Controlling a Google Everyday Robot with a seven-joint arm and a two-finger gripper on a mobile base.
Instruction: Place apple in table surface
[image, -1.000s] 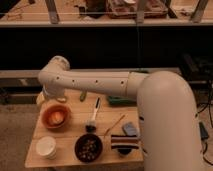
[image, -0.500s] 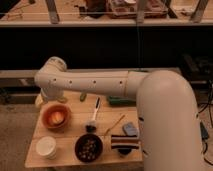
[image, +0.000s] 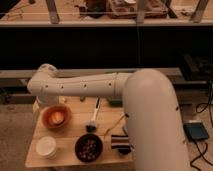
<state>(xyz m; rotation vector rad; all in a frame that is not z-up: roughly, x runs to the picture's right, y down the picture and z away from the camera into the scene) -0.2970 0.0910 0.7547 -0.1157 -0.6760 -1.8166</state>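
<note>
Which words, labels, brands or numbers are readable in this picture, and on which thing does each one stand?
None can be read.
The orange bowl, white cup, dark bowl and robot arm show no legible marks.
The gripper, above the left end of the table surface near the orange bowl, shows none either.

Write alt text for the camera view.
A white robot arm reaches left across a small wooden table, its gripper hovering near an orange bowl holding the apple. A white cup, a dark bowl and a brush also sit on it.
</note>
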